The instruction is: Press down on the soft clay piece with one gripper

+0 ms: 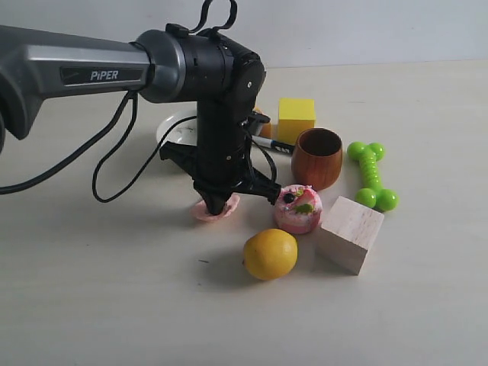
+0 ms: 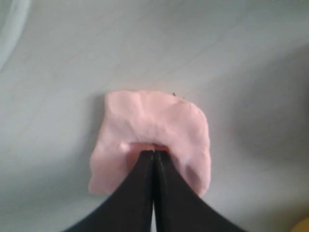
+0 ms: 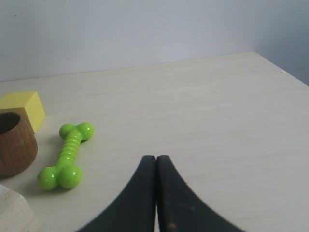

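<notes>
The soft clay piece (image 1: 227,206) is a pale pink flattish lump on the table, left of the pink cake toy. My left gripper (image 1: 213,206) points straight down with its jaws shut, and its tip is sunk into the clay. In the left wrist view the clay (image 2: 154,123) shows a dent right where the shut gripper (image 2: 154,152) meets it. My right gripper (image 3: 156,158) is shut with nothing in it, above bare table, and does not appear in the exterior view.
Right of the clay stand a pink cake toy (image 1: 298,208), a yellow fruit (image 1: 270,254), a wooden block (image 1: 350,232), a wooden cup (image 1: 317,157), a green bone toy (image 1: 371,174), a yellow cube (image 1: 296,118) and a marker (image 1: 272,143); behind it is a white plate (image 1: 174,126).
</notes>
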